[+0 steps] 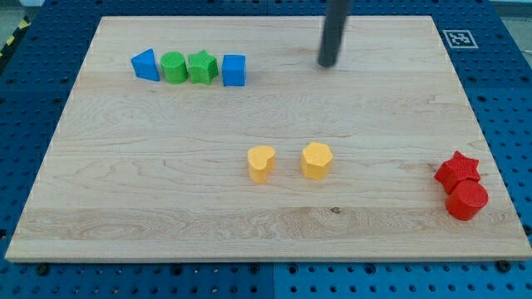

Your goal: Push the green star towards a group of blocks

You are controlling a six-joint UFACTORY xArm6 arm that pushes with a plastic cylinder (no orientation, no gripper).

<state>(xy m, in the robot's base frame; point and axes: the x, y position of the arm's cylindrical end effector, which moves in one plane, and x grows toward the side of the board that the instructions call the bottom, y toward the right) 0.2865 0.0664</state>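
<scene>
Nearest the camera, at the right near corner of the pale wooden surface (166, 216), sits a red plastic cylinder (467, 200), touching a red plastic star (457, 169) just behind it. Farther in, around the middle of the board, two yellow blocks stand side by side with a small gap between them: a yellow heart-shaped block (261, 163) on the left and a yellow hexagonal block (317, 159) on the right.

At the far left, four blocks form a tight row. From left to right they are a blue triangular block (146, 65), a green cylinder (174, 67), the green star (202, 66) and a blue cube (234, 70). The green star lies wedged between the green cylinder and the blue cube, touching or almost touching both.

The tool is a plain dark rod with nothing that opens or closes, and it holds nothing. My tip (327, 63) rests on the surface at the far side, right of centre, well apart from the blue cube and the rest of that row, and far beyond the yellow pair.
</scene>
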